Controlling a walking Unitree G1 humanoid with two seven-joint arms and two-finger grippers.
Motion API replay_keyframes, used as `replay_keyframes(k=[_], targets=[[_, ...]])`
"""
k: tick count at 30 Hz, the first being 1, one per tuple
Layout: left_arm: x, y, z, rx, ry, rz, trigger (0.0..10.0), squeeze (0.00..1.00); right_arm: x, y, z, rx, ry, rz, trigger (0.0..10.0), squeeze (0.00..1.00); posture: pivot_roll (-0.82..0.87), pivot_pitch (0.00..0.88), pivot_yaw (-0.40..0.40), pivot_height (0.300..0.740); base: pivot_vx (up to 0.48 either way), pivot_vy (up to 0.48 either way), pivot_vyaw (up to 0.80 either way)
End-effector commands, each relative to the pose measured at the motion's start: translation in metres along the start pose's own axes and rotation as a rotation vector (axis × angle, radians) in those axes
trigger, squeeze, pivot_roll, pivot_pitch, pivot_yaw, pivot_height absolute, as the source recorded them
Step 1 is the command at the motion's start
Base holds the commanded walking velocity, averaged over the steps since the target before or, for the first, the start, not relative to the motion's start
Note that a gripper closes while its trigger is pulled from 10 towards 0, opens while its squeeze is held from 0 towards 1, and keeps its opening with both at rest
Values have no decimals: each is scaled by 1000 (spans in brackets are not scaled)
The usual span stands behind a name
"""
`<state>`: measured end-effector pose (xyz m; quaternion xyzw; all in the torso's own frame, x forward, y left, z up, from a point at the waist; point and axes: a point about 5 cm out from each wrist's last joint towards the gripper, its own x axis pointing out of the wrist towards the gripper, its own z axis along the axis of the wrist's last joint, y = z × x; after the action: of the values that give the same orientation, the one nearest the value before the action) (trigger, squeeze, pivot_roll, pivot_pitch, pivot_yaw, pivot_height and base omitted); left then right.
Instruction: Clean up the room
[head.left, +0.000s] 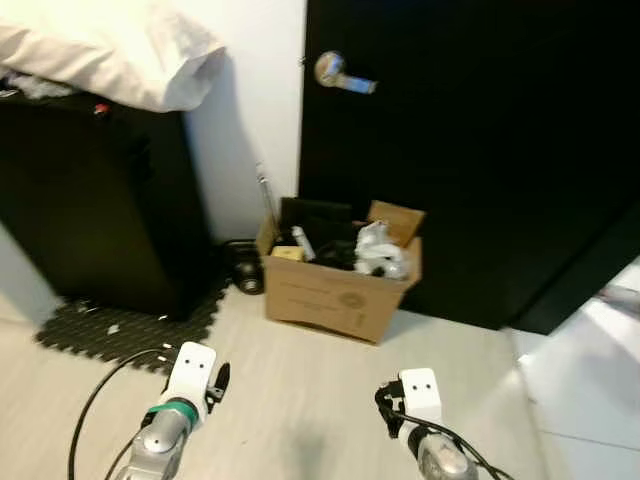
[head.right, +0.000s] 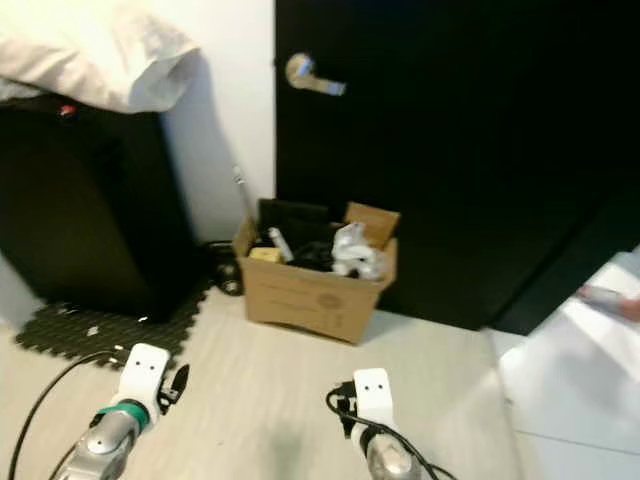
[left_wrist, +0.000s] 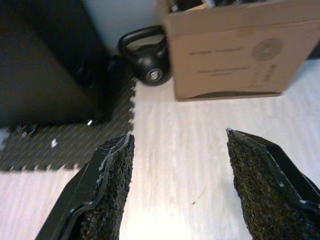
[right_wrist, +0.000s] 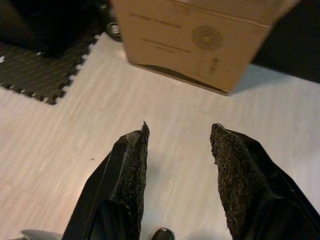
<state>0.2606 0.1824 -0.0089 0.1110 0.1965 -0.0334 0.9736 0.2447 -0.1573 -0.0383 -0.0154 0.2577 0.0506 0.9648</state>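
A brown cardboard box (head.left: 340, 290) stands on the pale floor against a black door (head.left: 470, 150). It holds black items, a white crumpled thing (head.left: 378, 250) and a small yellow item (head.left: 287, 253). My left gripper (left_wrist: 177, 187) hovers open over bare floor with nothing between its fingers, short of the box (left_wrist: 230, 50). My right gripper (right_wrist: 178, 170) is open too, also over the floor before the box (right_wrist: 200, 40). Both wrists (head.left: 190, 375) (head.left: 418, 395) show at the bottom of the head views.
A black kettlebell (left_wrist: 150, 62) sits left of the box by the white wall. A dark cabinet (head.left: 95, 200) with a white cloth (head.left: 120, 50) on top stands on a black foam mat (head.left: 120, 330). A lever handle (head.left: 340, 75) is on the door. White tiles (head.left: 590, 380) lie to the right.
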Motion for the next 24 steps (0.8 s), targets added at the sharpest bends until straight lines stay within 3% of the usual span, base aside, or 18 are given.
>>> replay_keyframes(k=[1, 14, 24], targets=[[-3, -2, -9, 7, 42, -9, 10000, 0, -1, -1, -3, 3, 10, -4, 10000, 0, 111, 0, 16, 740, 0, 0, 800], [-3, -1, -11, 17, 54, -8, 10000, 0, -1, -5, -2, -4, 9, -3, 10000, 0, 113, 0, 11, 740, 0, 0, 800], [-2, -1, -11, 21, 61, -2, 10000, 0, -1, 2, -2, -6, 5, 38, 10000, 0, 111, 0, 14, 740, 0, 0, 800]])
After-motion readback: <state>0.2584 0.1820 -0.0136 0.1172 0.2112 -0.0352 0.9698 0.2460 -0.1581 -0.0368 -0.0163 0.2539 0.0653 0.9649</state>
